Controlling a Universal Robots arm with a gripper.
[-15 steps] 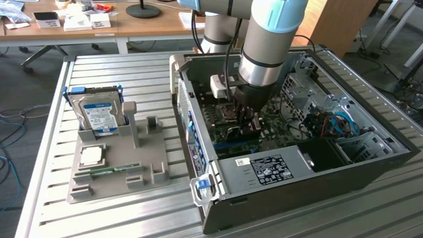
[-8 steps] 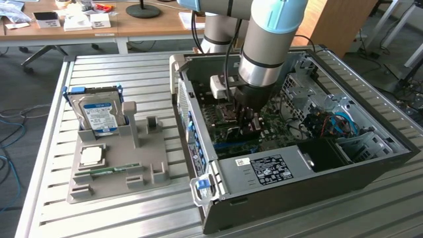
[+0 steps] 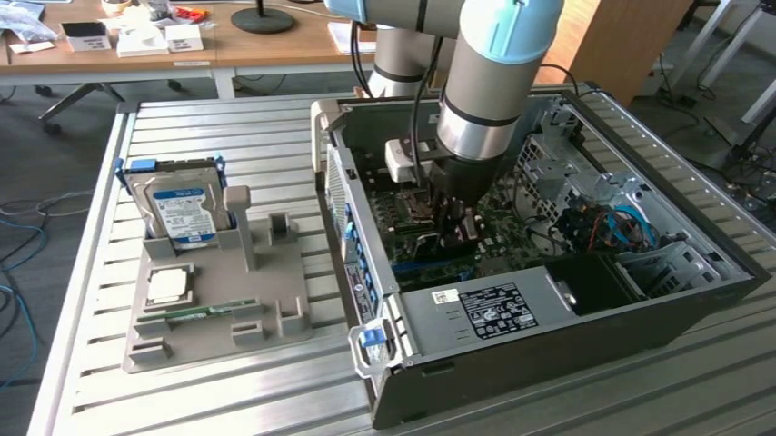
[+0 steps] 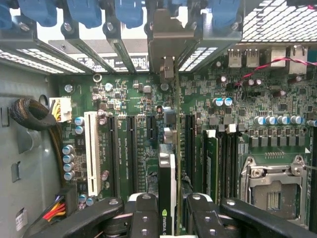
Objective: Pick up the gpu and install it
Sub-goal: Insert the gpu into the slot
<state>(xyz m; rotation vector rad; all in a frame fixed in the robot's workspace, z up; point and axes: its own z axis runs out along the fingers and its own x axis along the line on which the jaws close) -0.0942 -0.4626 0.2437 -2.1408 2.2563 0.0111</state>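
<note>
The gpu (image 4: pixel 167 171) shows edge-on in the wrist view, a thin green board with a dark cooler face. Its silver bracket (image 4: pixel 168 42) reaches the rear slot openings of the case. My gripper (image 4: pixel 168 210) is shut on it, one black finger (image 4: pixel 144 213) pressed against each side. The card stands upright over the motherboard (image 4: pixel 124 99), in line with the black expansion slots (image 4: pixel 131 148). I cannot tell whether its edge sits in a slot. In the exterior view my gripper (image 3: pixel 455 222) is down inside the open computer case (image 3: pixel 679 309).
A white slot (image 4: pixel 91 148), memory sticks (image 4: pixel 210 163) and the CPU socket (image 4: pixel 275 186) flank the card. A cable bundle (image 4: pixel 32 114) lies by the case wall. Outside, a grey holder (image 3: pixel 218 309) carries a hard drive (image 3: pixel 182 213), a processor (image 3: pixel 167 286) and a memory stick (image 3: pixel 206 312).
</note>
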